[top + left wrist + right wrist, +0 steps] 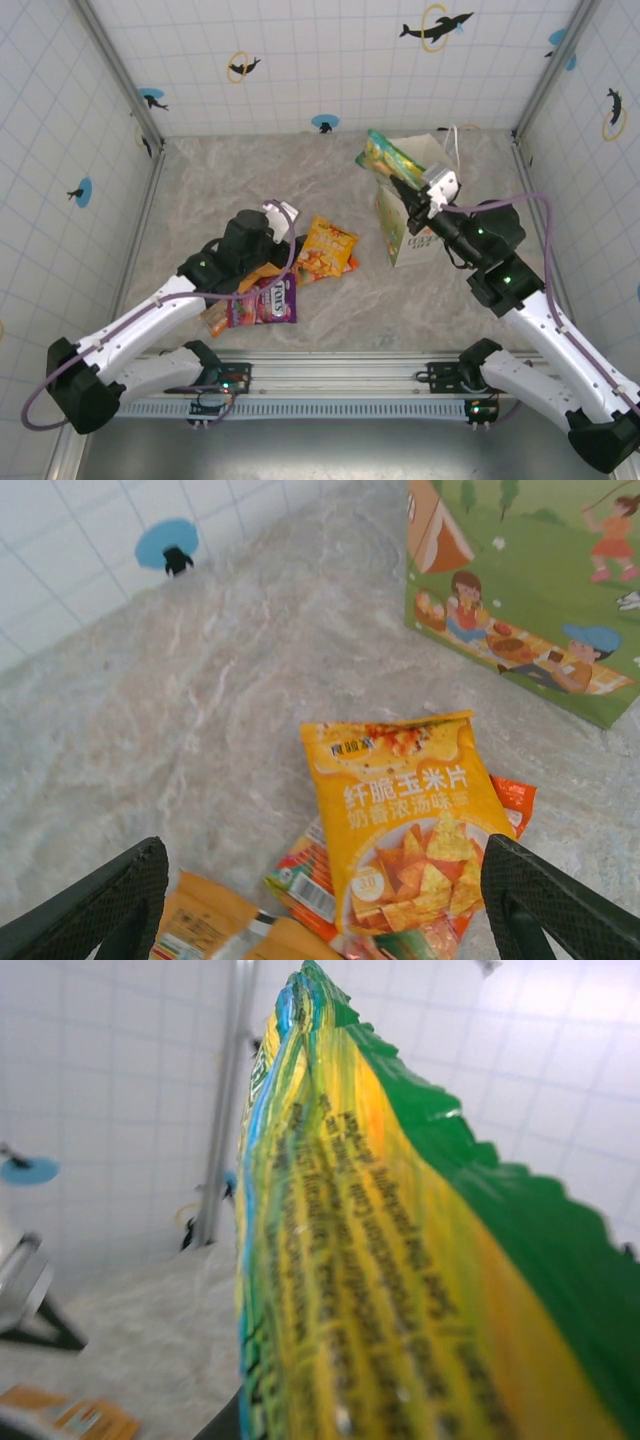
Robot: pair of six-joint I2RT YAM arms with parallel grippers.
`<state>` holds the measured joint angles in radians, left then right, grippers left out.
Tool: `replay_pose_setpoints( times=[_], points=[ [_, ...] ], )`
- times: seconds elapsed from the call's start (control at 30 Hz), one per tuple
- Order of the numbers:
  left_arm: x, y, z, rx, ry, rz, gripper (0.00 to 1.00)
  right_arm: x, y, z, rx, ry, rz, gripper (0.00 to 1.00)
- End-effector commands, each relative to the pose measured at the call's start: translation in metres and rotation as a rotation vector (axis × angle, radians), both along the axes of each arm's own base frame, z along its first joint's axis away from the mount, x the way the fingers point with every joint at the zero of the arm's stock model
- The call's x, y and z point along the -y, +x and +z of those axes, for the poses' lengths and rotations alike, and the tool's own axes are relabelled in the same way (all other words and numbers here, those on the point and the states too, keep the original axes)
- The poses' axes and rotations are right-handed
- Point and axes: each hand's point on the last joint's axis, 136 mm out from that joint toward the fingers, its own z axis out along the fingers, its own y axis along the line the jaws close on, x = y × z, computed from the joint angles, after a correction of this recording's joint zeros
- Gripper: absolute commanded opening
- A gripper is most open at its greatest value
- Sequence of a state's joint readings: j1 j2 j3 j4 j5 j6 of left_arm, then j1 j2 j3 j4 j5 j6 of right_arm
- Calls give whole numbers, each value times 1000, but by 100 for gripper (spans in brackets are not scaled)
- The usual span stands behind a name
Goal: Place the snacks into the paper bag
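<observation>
**Over the bag mouth: a light, crinkly packet held by its edge**

Above the paper bag (408,240), which stands upright at the right side of the table (200,190), the right gripper (405,188) is clamped on a green packet (390,158), holding it up by one end. In the right wrist view the green packet's foil (380,1240) looks thin, glossy and puffed with air. I judge it light, soft and slippery, and the contents are probably easy to crush. A pinch on the flat sealed seam should hold better than a squeeze on the pillowy middle.

The left gripper (272,216) hangs with its jaws spread wide and nothing between them. It is over the other snacks, which lie loose on the table left of the bag. These are a yellow packet (410,820) lying on an orange one (515,795), a purple packet (268,300) nearer the arm bases, and an orange packet (215,318) beside it. They overlap, so lifting the top one by a free edge looks safest. The bag is thin paper and may tip if nudged.
</observation>
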<state>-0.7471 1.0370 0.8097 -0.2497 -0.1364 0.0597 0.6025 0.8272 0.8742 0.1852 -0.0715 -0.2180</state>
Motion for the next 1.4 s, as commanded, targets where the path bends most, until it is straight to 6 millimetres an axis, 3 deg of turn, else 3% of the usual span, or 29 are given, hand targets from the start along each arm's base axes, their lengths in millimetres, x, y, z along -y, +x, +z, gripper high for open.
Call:
replay_pose_setpoints(
  times=[0.0,0.27,0.37,0.53,0.87,1.0,1.2,1.37],
  points=[
    [4,6,-4,-32,-102,61,82,38,-9,75,201,221,-131,4],
    [18,7,-21,-100,-113,37,81,73,14,83,212,353,-332,3],
    [22,9,-27,-141,-132,50,81,85,35,66,127,354,-427,3],
    [25,15,-40,-223,-148,109,80,90,69,20,-55,333,-481,4],
    [10,35,-56,-366,-269,195,76,80,104,-60,-331,312,-447,9],
    [8,42,-63,-409,-303,199,76,73,107,-76,-390,318,-420,13],
    [15,55,-71,-474,-384,172,74,68,109,-88,-443,305,-406,34],
    [21,70,-75,-535,-474,143,72,66,108,-93,-464,305,-396,37]
  ],
)
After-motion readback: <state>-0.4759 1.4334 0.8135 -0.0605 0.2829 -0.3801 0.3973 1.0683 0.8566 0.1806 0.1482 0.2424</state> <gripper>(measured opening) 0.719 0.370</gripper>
